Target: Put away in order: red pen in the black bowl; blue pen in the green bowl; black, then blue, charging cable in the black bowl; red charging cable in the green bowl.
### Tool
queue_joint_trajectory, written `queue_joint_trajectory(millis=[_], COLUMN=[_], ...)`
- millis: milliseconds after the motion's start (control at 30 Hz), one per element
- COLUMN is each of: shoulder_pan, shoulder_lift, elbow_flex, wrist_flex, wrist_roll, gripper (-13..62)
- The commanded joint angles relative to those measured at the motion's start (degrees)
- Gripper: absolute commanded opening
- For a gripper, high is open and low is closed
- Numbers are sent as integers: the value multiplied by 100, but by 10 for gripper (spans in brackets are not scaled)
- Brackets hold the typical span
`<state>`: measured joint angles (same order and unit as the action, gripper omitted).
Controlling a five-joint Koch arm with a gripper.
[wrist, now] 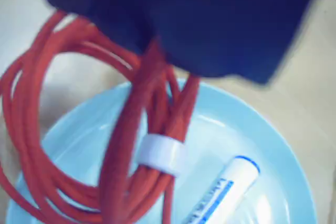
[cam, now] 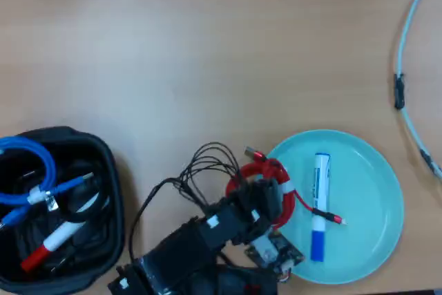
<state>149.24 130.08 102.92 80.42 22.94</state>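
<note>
In the wrist view, the dark gripper [wrist: 157, 51] fills the top of the picture, blurred. The red charging cable [wrist: 63, 145] hangs from under it as a coil of loops, bound by a white tie [wrist: 160, 154]. The strands run up into the gripper's underside, so the jaws seem clamped on the coil, though the tips themselves are hidden. Below the coil lies the green bowl [wrist: 262, 129], with the blue pen [wrist: 226, 192] resting inside it toward the right.

In the overhead view, the arm [cam: 200, 240] reaches in from the near edge, and the gripper [cam: 266, 195] sits over the left rim of the green bowl [cam: 373, 177]. The red charging cable [cam: 280, 174] shows around it, 1 plug end trailing right to touch the blue pen [cam: 320, 205], which lies lengthwise in the bowl with its cap nearest. At far left stands the black bowl [cam: 110, 170], holding the red pen [cam: 52, 243], a blue cable [cam: 31, 164] and a black cable [cam: 97, 208]. A pale cord [cam: 407, 53] curves along the table's right edge.
</note>
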Motion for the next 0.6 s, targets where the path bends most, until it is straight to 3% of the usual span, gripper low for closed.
queue_joint_trajectory(millis=[0,167,567], shoulder_pan=[62,-9,-167], shoulder_lift=[483,193,-2751], elbow_flex=[-88,325,211], wrist_flex=[-923,-1266,-1239], wrist_roll=[26,53,791], gripper=[-68,-68,-67])
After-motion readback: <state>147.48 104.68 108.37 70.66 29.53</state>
